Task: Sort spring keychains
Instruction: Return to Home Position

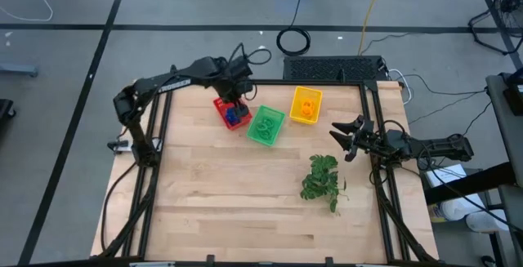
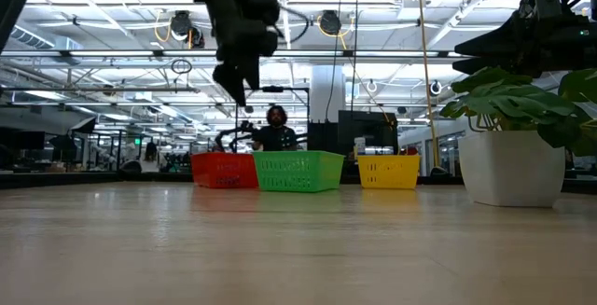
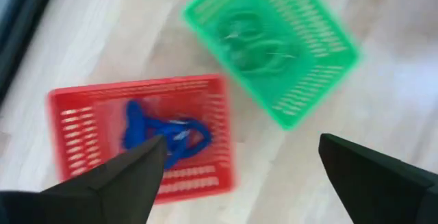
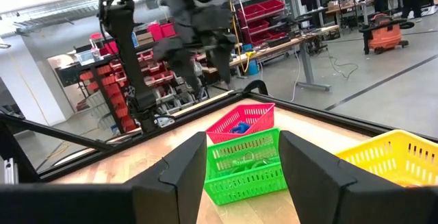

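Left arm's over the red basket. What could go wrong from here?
The left gripper hangs open over the red basket, with the green basket close beside it; a sideways retreat could clip a rim and spill the blue spring keychains. The right gripper sits near the plant sprig and could brush it.

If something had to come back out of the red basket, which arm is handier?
The left. The left gripper hangs right above the red basket, fingers open; the right gripper waits at the right edge of the table, beyond the green basket and yellow basket.
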{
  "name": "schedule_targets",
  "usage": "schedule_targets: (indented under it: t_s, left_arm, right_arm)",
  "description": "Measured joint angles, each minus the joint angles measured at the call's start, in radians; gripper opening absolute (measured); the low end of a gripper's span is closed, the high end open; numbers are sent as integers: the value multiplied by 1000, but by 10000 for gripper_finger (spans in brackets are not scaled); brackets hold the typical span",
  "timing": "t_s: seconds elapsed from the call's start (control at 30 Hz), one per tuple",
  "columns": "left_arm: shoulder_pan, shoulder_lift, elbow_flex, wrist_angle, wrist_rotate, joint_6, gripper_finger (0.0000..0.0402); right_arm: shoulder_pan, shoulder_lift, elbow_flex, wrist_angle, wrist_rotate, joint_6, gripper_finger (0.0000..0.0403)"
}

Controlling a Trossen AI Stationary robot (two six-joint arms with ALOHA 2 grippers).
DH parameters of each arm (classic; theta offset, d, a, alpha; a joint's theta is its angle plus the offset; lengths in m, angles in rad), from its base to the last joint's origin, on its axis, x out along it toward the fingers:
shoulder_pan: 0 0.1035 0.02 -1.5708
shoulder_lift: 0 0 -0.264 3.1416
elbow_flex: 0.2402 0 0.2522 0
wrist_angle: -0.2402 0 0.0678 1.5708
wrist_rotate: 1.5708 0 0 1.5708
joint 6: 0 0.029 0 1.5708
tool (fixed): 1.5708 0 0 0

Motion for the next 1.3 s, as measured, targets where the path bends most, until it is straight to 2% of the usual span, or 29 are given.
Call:
schedule_targets:
  t_s: [0.17, 0.37, 0.63, 0.8, 0.97, 1.3]
  left_arm:
    - [-83, -85, -93, 129, 6, -46, 392]
    - [-151, -249, -343, 432, 49, -113, 392]
    - [-218, -470, -661, 715, 49, -146, 392]
    - [-229, -645, -862, 874, -2, -134, 392]
    - [-234, -844, -1035, 951, -38, -131, 392]
    - [-239, -1193, -1323, 1059, -15, -205, 392]
  right_arm:
    - [0, 0, 0, 0, 0, 0, 171]
    - [0, 0, 0, 0, 0, 0, 171]
    - [0, 0, 0, 0, 0, 0, 171]
    - [0, 0, 0, 0, 0, 0, 171]
    - [0, 0, 0, 0, 0, 0, 171]
    - [0, 0, 0, 0, 0, 0, 171]
